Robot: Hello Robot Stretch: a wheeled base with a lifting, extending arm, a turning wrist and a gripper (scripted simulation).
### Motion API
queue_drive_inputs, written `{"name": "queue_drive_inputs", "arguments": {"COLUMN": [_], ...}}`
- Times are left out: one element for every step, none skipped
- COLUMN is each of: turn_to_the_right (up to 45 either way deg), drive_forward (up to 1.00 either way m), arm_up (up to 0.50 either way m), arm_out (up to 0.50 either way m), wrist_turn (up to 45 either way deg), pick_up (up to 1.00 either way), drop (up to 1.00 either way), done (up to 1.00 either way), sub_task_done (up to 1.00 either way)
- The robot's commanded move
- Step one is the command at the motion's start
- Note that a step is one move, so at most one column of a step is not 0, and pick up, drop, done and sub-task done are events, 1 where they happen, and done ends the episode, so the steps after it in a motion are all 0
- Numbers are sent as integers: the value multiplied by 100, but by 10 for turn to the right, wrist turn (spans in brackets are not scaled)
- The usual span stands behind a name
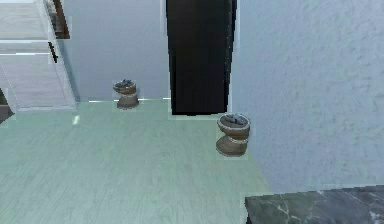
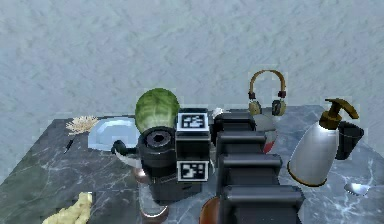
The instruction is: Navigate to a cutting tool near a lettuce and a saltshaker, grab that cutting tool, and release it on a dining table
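Several things crowd the dark marble counter (image 2: 60,170) in the arm side view, and your gripper (image 2: 130,150) sits among them at the end of the arm (image 2: 250,180), just in front of the round green lettuce (image 2: 157,105) and beside a pale blue plate (image 2: 108,133). You cannot tell how its fingers are set, nor whether it holds anything, since the counter and its clutter lie right behind it. The cutting tool is too small or too hidden to pick out; judge it to lie flat on the stone close by the lettuce, at or under the gripper. Toward the view's right stand headphones (image 2: 267,92), a soap dispenser (image 2: 318,150) and a dark cup (image 2: 350,138). Expect the tool to be light, stiff and thin, lying low on a slick surface, so it may skate away if nudged. Aim for the handle, the thicker and less slippery end, not the blade, and keep clear of the lettuce, which would likely roll.
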Motion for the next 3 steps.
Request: {"name": "queue_drive_inputs", "arguments": {"turn_to_the_right": [0,0,0], "drive_forward": [0,0,0], "arm_up": [-12,10,0], "arm_out": [0,0,8], "wrist_turn": [0,0,0], "pick_up": [0,0,0], "drop": [0,0,0], "done": [0,0,0], "sub_task_done": [0,0,0]}}
